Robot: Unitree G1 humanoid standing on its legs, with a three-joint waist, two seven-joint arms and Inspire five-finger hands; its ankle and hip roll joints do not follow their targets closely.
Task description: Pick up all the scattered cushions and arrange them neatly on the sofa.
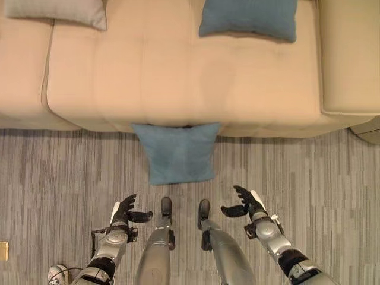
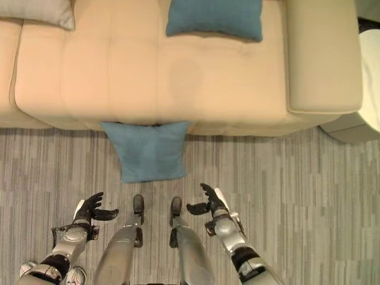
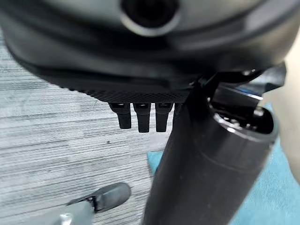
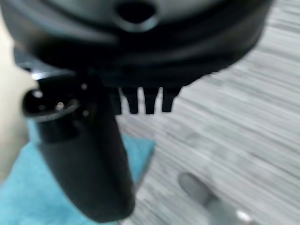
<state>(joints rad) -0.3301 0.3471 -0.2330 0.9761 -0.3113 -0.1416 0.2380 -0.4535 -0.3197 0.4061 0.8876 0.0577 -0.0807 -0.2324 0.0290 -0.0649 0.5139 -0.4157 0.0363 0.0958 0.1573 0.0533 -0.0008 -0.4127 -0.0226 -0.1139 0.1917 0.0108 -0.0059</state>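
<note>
A blue cushion lies on the grey floor, its far edge tucked against the front of the beige sofa. A second blue cushion rests at the back of the sofa seat, and a grey cushion sits at the back left. My left hand hovers open above the floor, short of the floor cushion and to its left. My right hand hovers open on the cushion's right. Neither hand touches anything. Both wrist views show a corner of the blue cushion past the thumbs.
The sofa's right armrest stands at the right, with a pale object beyond it. Striped grey carpet spreads on both sides of the floor cushion.
</note>
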